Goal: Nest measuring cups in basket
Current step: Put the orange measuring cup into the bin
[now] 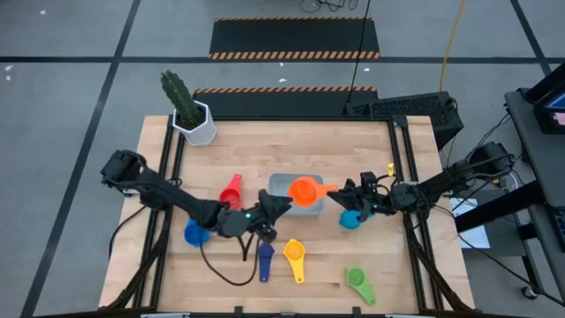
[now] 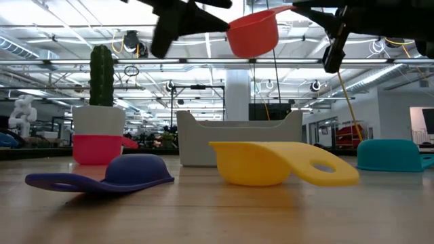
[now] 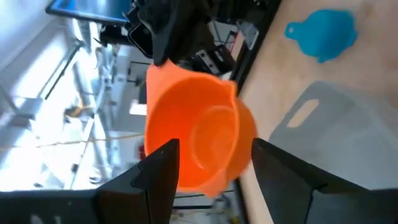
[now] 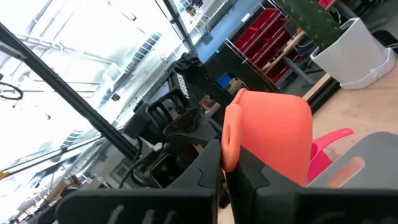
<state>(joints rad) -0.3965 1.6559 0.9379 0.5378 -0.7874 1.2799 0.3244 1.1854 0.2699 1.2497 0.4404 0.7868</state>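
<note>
One orange cup hung over the basket — right gripper clamped on its handle, left gripper open beside it — best lowered level

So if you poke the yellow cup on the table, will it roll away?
Probably not far. The yellow measuring cup lies open side up with its flat handle touching the table, so it would likely slide or spin. It looks like thin plastic, likely light, so a poke should move it easily.

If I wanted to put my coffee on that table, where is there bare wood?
Bare wood lies along the far edge between the cactus pot and the table's right rail. The near left corner, beyond the blue cup, also looks free. The middle is crowded: both arms meet over the basket with the orange cup, and the navy, yellow and green cups line the front.
</note>
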